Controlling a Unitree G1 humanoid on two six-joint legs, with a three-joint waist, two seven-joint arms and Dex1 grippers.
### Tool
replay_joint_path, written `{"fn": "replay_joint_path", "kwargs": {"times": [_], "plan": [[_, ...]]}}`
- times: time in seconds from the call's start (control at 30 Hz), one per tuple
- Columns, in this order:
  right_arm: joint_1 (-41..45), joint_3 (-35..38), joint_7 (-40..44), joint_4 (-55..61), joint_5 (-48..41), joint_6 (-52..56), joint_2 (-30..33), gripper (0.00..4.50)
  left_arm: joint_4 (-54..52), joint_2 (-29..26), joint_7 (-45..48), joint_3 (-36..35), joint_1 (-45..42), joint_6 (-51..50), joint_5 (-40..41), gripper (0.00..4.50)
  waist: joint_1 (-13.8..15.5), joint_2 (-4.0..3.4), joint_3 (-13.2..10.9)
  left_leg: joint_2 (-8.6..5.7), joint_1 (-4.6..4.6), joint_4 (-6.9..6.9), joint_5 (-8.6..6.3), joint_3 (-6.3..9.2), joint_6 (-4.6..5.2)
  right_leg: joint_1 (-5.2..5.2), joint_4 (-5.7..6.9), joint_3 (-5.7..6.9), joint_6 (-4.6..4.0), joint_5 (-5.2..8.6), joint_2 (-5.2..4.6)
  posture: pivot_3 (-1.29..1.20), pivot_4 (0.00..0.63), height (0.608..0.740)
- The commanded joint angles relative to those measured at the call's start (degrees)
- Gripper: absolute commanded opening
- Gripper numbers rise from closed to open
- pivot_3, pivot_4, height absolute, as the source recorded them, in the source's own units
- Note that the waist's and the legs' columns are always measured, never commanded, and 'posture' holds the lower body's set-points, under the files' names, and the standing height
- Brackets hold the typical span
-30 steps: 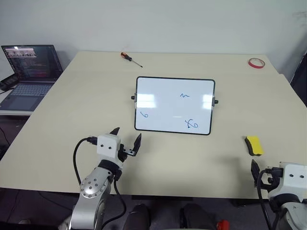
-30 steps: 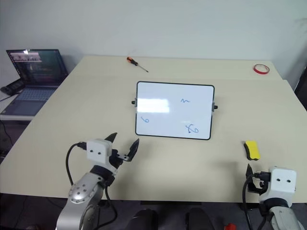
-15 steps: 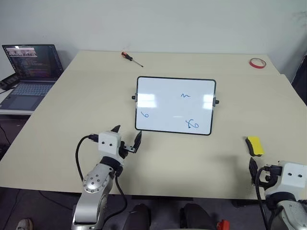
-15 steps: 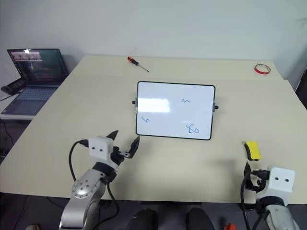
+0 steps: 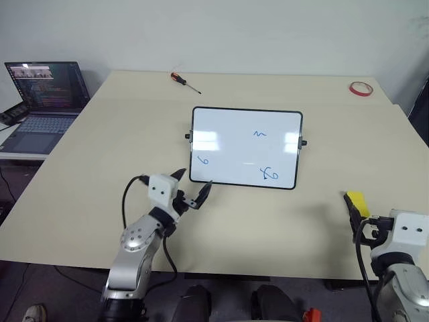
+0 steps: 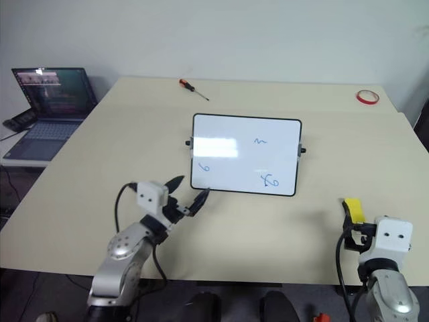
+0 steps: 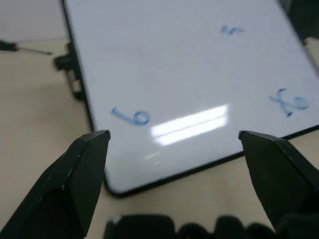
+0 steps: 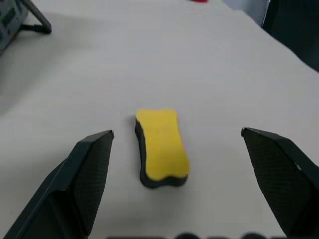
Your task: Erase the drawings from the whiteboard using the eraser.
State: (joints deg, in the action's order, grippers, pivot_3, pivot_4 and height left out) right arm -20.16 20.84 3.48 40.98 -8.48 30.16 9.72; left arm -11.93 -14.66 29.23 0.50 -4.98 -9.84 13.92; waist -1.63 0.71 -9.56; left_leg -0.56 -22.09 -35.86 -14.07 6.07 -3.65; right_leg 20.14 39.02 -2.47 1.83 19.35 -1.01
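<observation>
Beige rectangular tabletop [image 5: 100,168]: bears all items listed below, except the laptop.

Rectangular glossy whiteboard with thin black frame, rounded corners and small black side knobs [image 5: 228,151]: near the table's middle, propped at a tilt with its face toward the robot; a bright glare band on its left part.

Three small blue marker drawings on the board: a short squiggle [image 5: 259,133] in the upper right part; a loop [image 5: 203,160] near the left edge; a curly doodle [image 5: 269,174] at the lower right corner; all three intact.

Small yellow rectangular eraser block with dark underside [image 8: 161,146]: flat on the table, yellow face up, well to the right of the board and near the table's front edge; directly ahead of the right gripper, nothing touching it.

Left gripper, two black fingers on a white housing [image 5: 192,187]: fingers spread apart, holding nothing; just in front of the board's lower left corner, fingertips close to the frame, contact not discernible.

Right gripper, two black fingers on a white housing [image 8: 177,139]: fingers spread wide, holding nothing; the eraser lies between their lines, apart from both.

Red-handled screwdriver [image 5: 182,82]: far side of the table, beyond the board.

Red tape ring [image 5: 359,88]: far right corner.

Open dark laptop with lit screen [image 5: 41,94]: on a separate surface left of the table.
</observation>
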Motion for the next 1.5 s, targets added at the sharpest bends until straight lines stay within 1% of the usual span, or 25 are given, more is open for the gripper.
{"fn": "replay_joint_path", "kwargs": {"times": [0.03, 0.23, 0.4, 0.57, 0.67, 0.77, 0.87, 1.17, 1.5], "plan": [[2.6, 0.4, -0.9, 2.5, -0.5, 3.0, 0.7, 4.49, 3.1, -1.1, 7.9, 4.2, -6.7, 0.8, 2.0, 4.50, 0.0, 0.00, 0.0, -0.01, 0.00, 0.00, 0.00, 0.00, 0.00, -0.01, 0.00, 0.01, 0.00, 0.00, 0.01, 0.00, 0.150, 0.740], [6.3, -0.3, -2.0, 0.9, -0.6, 7.3, 0.0, 4.49, 13.4, -1.3, 21.1, 11.2, -18.3, 4.5, 1.3, 4.50, -0.1, -0.01, 0.0, -0.07, -0.03, 0.02, 0.00, -0.04, 0.00, 0.01, 0.01, 0.04, 0.00, 0.00, 0.20, 0.00, 0.150, 0.740], [9.1, -1.6, -2.4, -1.6, 0.0, 7.7, -0.4, 4.49, 21.2, -0.6, 30.4, 16.0, -25.9, 8.8, 0.1, 4.50, -0.2, -0.01, 0.0, -0.06, -0.03, 0.02, 0.00, -0.07, 0.01, 0.03, 0.03, 0.06, 0.00, -0.01, 0.23, 0.00, 0.150, 0.740], [10.7, -1.9, -2.5, -4.2, -0.5, 7.5, -1.4, 4.49, 26.2, 0.7, 35.3, 18.1, -29.4, 12.4, -0.9, 4.50, -0.2, -0.01, 0.0, -0.06, -0.04, 0.02, 0.00, -0.08, 0.02, 0.04, 0.03, 0.05, 0.00, 0.00, 0.25, 0.00, 0.150, 0.740], [12.5, -0.6, -2.7, -8.8, -1.7, 6.3, -2.7, 4.49, 30.3, 2.4, 38.7, 21.1, -31.2, 14.7, -2.7, 4.50, -0.3, -0.01, 0.0, -0.06, -0.06, 0.01, 0.00, -0.07, 0.02, 0.05, 0.03, 0.05, 0.00, -0.01, 0.25, 0.00, 0.150, 0.740], [13.8, 0.5, -2.5, -11.1, -2.2, 5.8, -2.5, 4.49, 32.1, 3.7, 39.0, 21.6, -31.9, 16.6, -3.9, 4.50, -0.2, -0.01, 0.0, -0.08, -0.06, -0.01, 0.00, -0.07, 0.03, 0.05, 0.06, 0.05, 0.00, -0.01, 0.25, 0.00, 0.150, 0.740], [14.5, 1.8, -2.4, -12.7, -3.0, 5.4, -2.0, 4.49, 31.6, 4.6, 38.9, 21.2, -31.8, 16.5, -3.9, 4.50, -0.2, -0.01, 0.0, -0.07, -0.09, -0.02, 0.00, -0.06, 0.03, 0.07, 0.05, 0.04, 0.00, -0.01, 0.25, 0.00, 0.150, 0.740], [15.2, 2.8, -2.2, -15.2, -2.9, 4.2, -0.2, 4.49, 31.1, 3.8, 38.8, 20.7, -31.2, 17.0, -4.2, 4.50, -0.2, -0.02, 0.0, -0.05, -0.09, -0.02, 0.00, -0.03, 0.03, 0.06, 0.07, 0.02, 0.00, -0.01, 0.27, 0.00, 0.150, 0.740], [16.2, 2.2, -2.3, -14.4, -3.1, 4.9, 0.7, 4.49, 31.3, 4.1, 37.9, 20.4, -31.4, 17.4, -4.2, 4.50, -0.2, -0.02, 0.0, -0.05, -0.10, -0.04, 0.00, -0.03, 0.03, 0.06, 0.07, 0.02, -0.01, -0.01, 0.27, 0.00, 0.150, 0.740]]}}
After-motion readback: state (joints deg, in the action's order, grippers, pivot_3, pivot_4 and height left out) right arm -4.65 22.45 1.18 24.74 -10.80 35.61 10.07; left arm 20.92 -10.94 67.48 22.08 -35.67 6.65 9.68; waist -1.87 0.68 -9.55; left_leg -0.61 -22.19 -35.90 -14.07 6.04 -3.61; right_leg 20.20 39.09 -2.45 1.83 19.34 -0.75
